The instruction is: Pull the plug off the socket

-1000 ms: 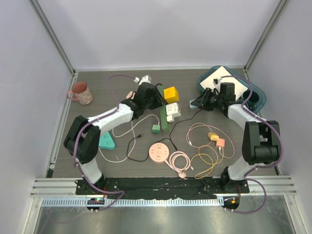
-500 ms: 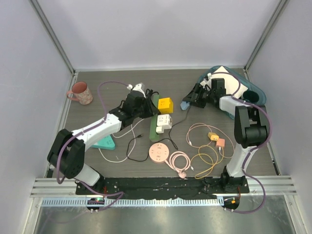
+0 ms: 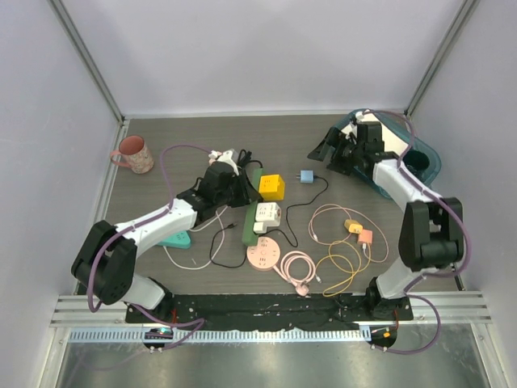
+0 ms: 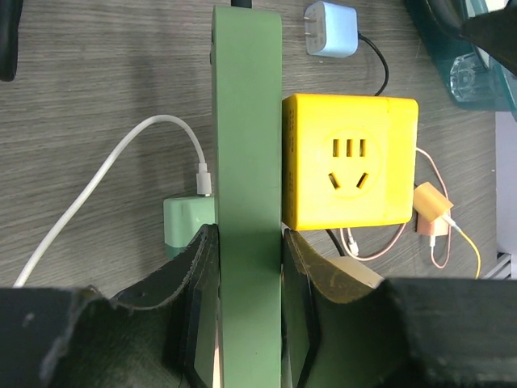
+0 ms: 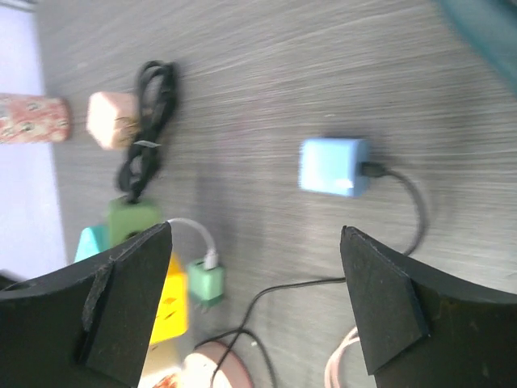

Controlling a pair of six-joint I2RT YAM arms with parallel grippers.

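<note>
- Our left fingers point(image 4: 192, 311) are clenched on the green power strip point(image 4: 246, 121), one pressing each long side.
- In that wrist view, a yellow cube socket point(image 4: 349, 162) sits against one side of the strip. A small green charger point(image 4: 186, 222) with a white cable point(image 4: 105, 174) sits against the other side.
- Our right fingers point(image 5: 388, 299) are spread wide, grasping nothing, above the desk point(image 5: 242, 81).
- The blue plug point(image 5: 334, 166) lies loose on the desk. We see it between those open fingers, with its black cable point(image 5: 408, 202) trailing away.
- From above, the plug lies near the yellow cube but apart from the strip.
</note>
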